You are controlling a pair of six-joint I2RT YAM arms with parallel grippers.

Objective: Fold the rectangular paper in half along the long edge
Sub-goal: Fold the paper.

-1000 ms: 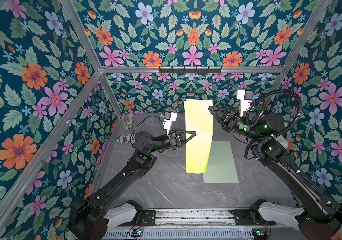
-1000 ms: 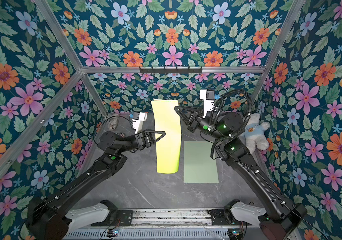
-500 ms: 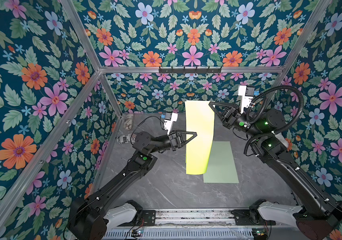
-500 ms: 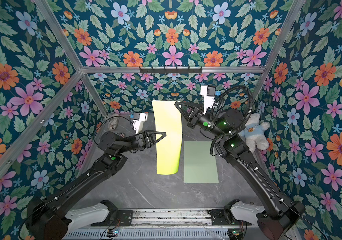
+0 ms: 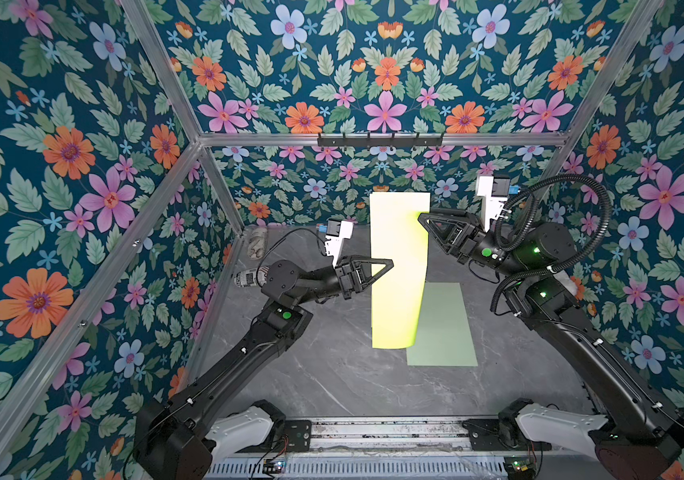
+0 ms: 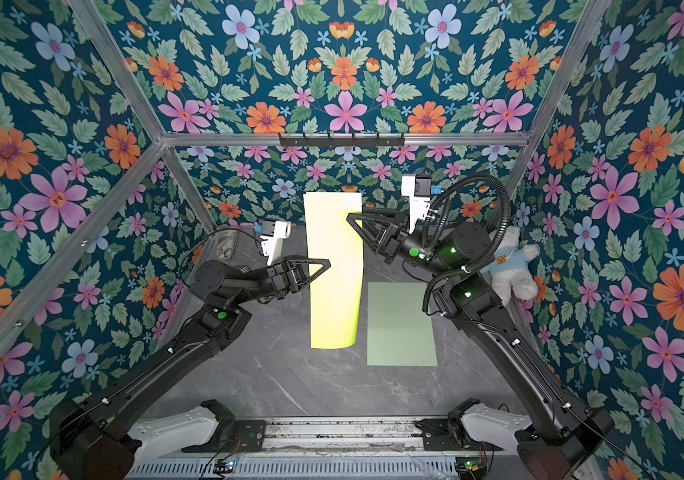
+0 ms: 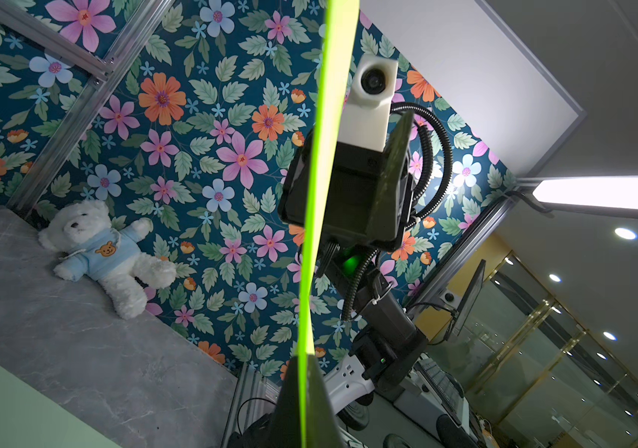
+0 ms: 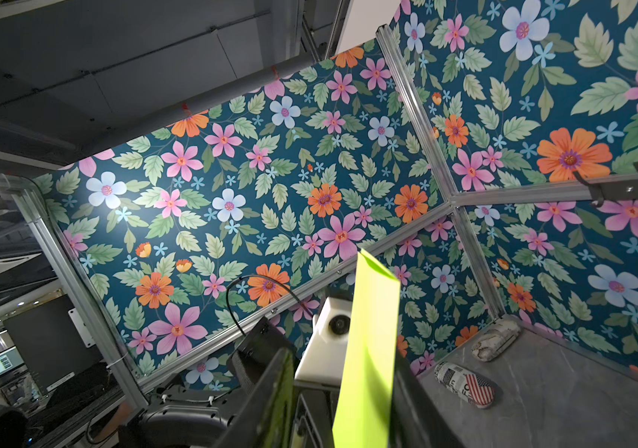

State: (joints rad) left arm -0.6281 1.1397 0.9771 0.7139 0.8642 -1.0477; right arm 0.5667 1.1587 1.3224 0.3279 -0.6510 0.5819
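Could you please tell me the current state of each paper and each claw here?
left claw: shut on the yellow paper.
right claw: open, jaws either side of the paper's edge.
yellow paper: held off the table, curved.
green sheet: lying flat on the table.

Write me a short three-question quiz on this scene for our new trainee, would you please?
1. True or false: the yellow paper lies flat on the table.
2. Which gripper is shut on the yellow paper? A left gripper; B right gripper; C neither.
3. What lies flat on the table near it?
Key: 1 false, it is held in the air. 2 A. 3 the pale green sheet.
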